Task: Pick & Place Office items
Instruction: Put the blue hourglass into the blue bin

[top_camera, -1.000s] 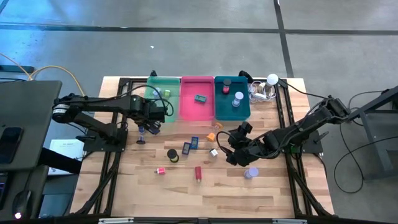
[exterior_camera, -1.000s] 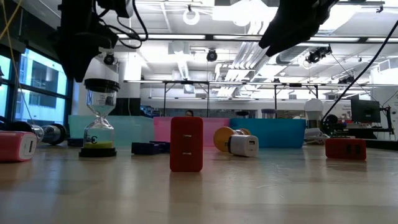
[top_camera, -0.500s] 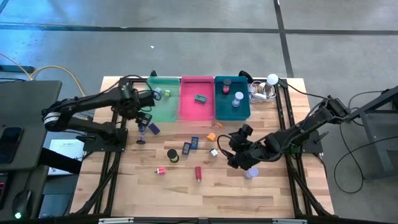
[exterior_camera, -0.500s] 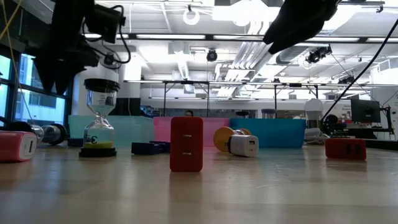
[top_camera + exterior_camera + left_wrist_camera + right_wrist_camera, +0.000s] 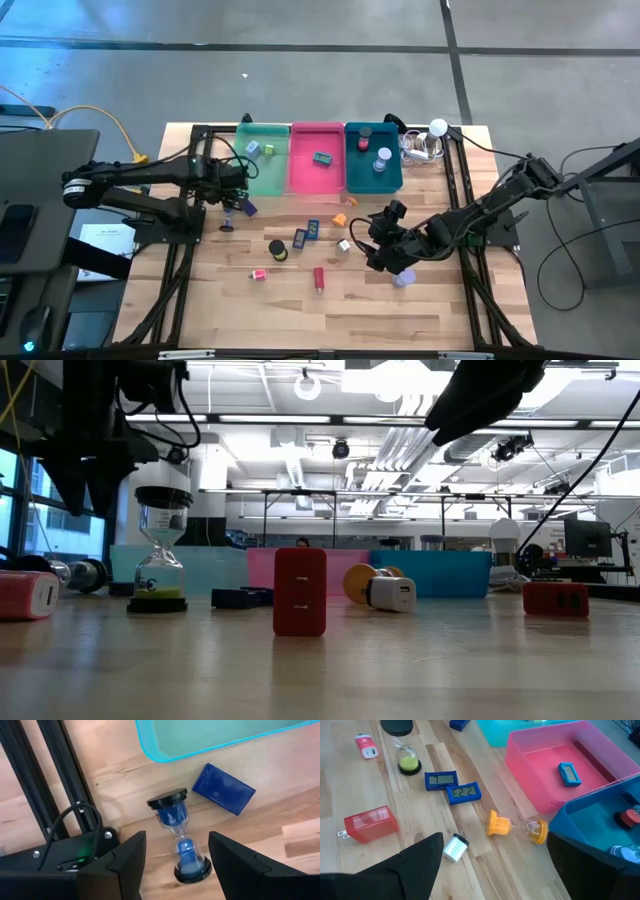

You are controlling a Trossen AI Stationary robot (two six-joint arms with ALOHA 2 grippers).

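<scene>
My left gripper (image 5: 232, 190) hangs open over the table's left part, just in front of the green tray (image 5: 262, 170). In the left wrist view its fingers stand on either side of a blue-sand hourglass (image 5: 177, 840), which lies on its side, without touching it. A dark blue block (image 5: 223, 795) lies beside the hourglass. My right gripper (image 5: 378, 250) hovers open over the right middle, next to a lavender cylinder (image 5: 403, 277). Its wrist view shows a white plug (image 5: 455, 847), an orange hourglass (image 5: 515, 826) lying on its side, two blue clocks (image 5: 464, 792) and a red charger (image 5: 367, 825).
The pink tray (image 5: 318, 178) and teal tray (image 5: 372, 180) line the far edge and hold a few small items. A white ball with cables (image 5: 438, 127) sits at the far right. A yellow-sand hourglass (image 5: 160, 550), a pink charger (image 5: 25, 595) and the red charger (image 5: 300, 590) stand on the near table.
My left arm has drawn back, and its gripper has shifted a little toward the table's left edge. The blue-sand hourglass has stayed lying where it was. My right gripper has kept nearly still.
</scene>
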